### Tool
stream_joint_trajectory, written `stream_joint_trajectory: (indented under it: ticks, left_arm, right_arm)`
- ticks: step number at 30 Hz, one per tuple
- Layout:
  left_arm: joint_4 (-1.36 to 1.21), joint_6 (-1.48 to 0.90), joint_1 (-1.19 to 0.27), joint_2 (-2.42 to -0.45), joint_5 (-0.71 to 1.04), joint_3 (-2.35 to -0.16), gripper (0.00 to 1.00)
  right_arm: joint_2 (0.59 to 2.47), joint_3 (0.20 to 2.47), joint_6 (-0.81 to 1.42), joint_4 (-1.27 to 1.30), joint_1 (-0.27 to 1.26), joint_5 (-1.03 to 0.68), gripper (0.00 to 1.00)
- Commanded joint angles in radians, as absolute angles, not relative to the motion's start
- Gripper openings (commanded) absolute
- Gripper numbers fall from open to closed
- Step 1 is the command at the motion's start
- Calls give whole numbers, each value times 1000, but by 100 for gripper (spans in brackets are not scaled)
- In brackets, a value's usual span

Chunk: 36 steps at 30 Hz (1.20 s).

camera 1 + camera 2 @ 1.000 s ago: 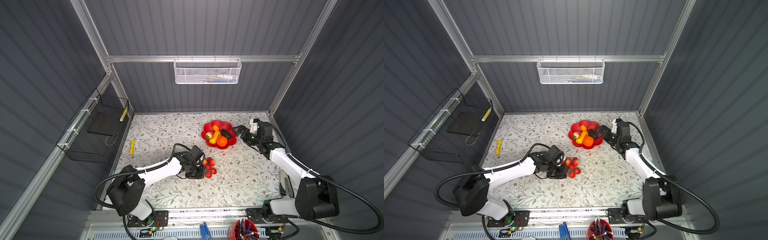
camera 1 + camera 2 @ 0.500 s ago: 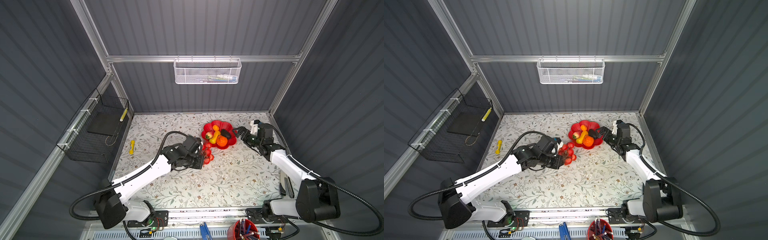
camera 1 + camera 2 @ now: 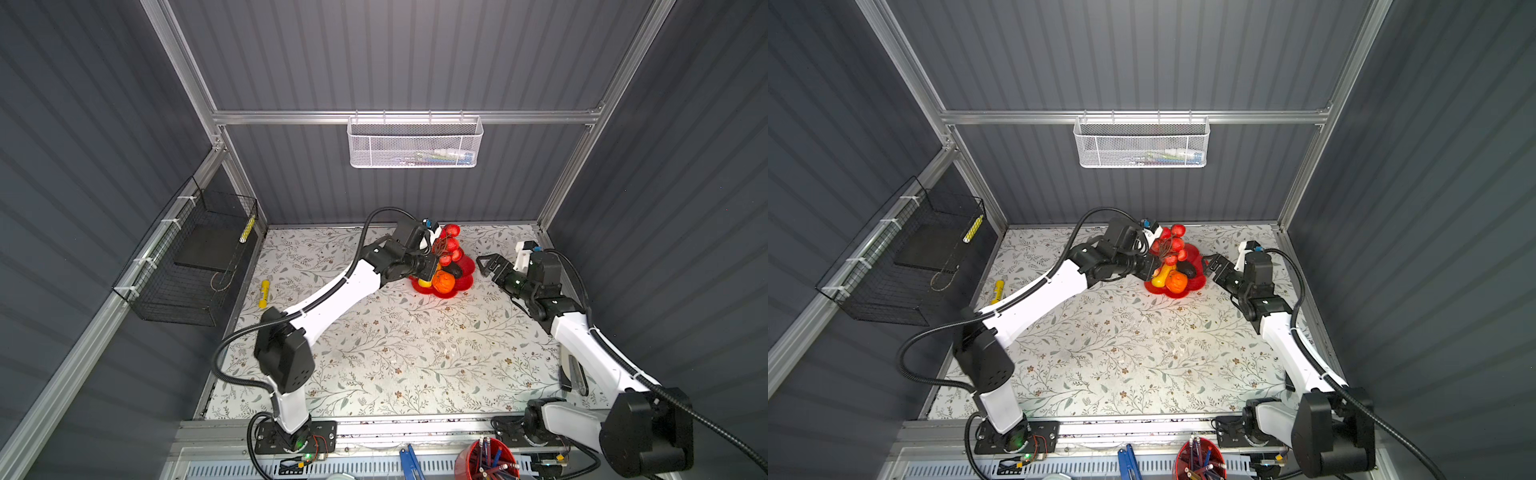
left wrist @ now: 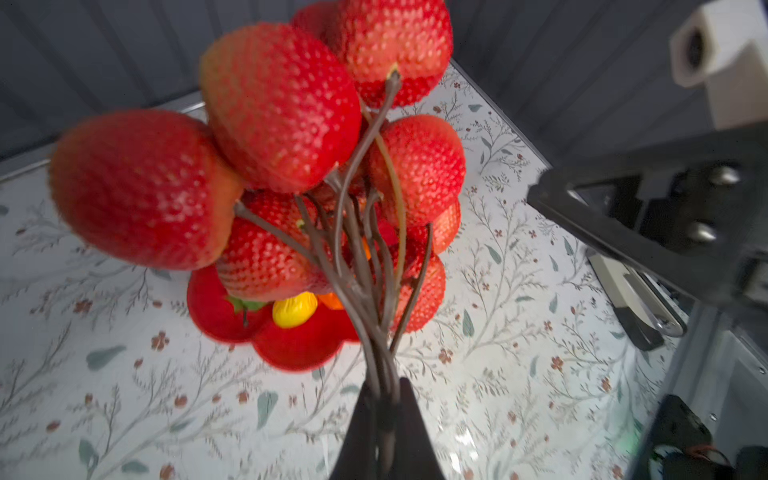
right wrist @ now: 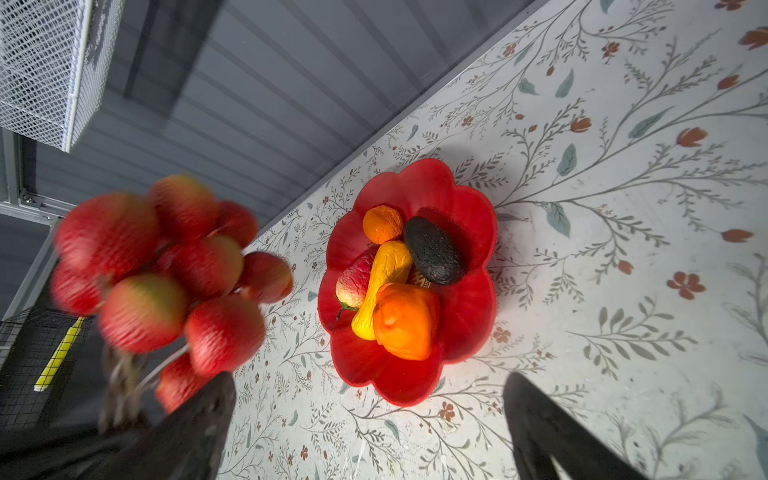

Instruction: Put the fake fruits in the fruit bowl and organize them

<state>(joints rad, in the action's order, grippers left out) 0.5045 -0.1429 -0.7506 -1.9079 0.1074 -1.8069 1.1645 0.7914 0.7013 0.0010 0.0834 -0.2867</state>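
Five loose fruits lie in the fruit bowl (image 5: 469, 324): a dark avocado (image 5: 434, 251), a small orange (image 5: 382, 224), an elongated yellow-orange fruit (image 5: 384, 274), a ridged orange fruit (image 5: 405, 320) and a pink-red strawberry (image 5: 353, 282), all packed touching in the centre. The bowl sits on the table (image 3: 395, 353) near its back edge, right of the middle. The left tool (image 4: 382, 415) is clenched on the gathered stems of the red fruit bunch (image 4: 282, 108) and holds it off the table. In both top views the bunch overlaps the bowl's back rim. Whether it hangs directly over the bowl cannot be told. The right tool (image 5: 370, 380) is released, jaws spread wide and empty, just beside the bowl's right rim and pointing at it, so the bowl is flanked on both sides. A yellow marker (image 3: 263, 294) lies near the table's left edge, well apart from the bowl. A black wire basket (image 3: 187, 266) hangs on the left wall, a white mesh basket (image 3: 415, 143) on the back wall, and a red cup (image 3: 484, 461) of pens stands below the front edge. The left arm reaches diagonally from its front-left base to the back centre, its wrist bent toward the bowl. The right arm runs along the right edge, close to the wall. Bare floral surface lies between the bowl and the front edge.
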Motion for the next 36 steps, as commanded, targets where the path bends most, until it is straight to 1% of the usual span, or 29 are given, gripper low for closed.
stream_joint_trajectory:
  ticks: [1, 4, 8, 12, 14, 15, 16, 18, 21, 23, 24, 30, 33, 36]
  left_arm:
    - [388, -68, -718, -2008, 158, -1892, 0]
    - [285, -83, -691, -2093, 192, -1907, 0]
    - [231, -85, -683, -2195, 177, -1940, 1]
    - [215, -95, -682, -2260, 158, -1934, 9]
    - [203, -104, -683, -2273, 153, -1908, 17]
    - [195, -110, -683, -2273, 150, -1891, 22]
    - [189, -116, -683, -2269, 147, -1875, 31]
    - [173, -124, -683, -2253, 145, -1845, 43]
    - [153, -127, -683, -2217, 139, -1803, 69]
    - [153, -129, -683, -2194, 132, -1790, 83]
    - [151, -129, -682, -2177, 123, -1780, 99]
    - [32, -109, -683, -2015, 97, -1667, 100]
    - [-89, -103, -683, -1898, 90, -1564, 100]
    - [-235, -69, -683, -1762, 15, -1429, 100]
  right_arm:
    - [1127, 770, 674, -33, 72, -259, 99]
    - [1091, 757, 667, -46, 69, -243, 99]
    - [1078, 747, 655, -58, 66, -228, 99]
    - [1080, 748, 649, -60, 65, -218, 99]
    - [1082, 748, 647, -58, 65, -216, 99]
    - [1084, 749, 645, -58, 64, -213, 99]
    - [1087, 750, 643, -57, 63, -211, 99]
    - [1091, 753, 639, -58, 63, -206, 99]
    - [1098, 761, 630, -61, 61, -193, 99]
    - [1100, 767, 623, -63, 60, -180, 99]
    - [1100, 770, 617, -64, 60, -172, 99]
    - [1090, 781, 576, -80, 58, -102, 99]
    - [1052, 751, 532, -54, 58, -8, 99]
    - [992, 669, 444, 25, 58, 126, 99]
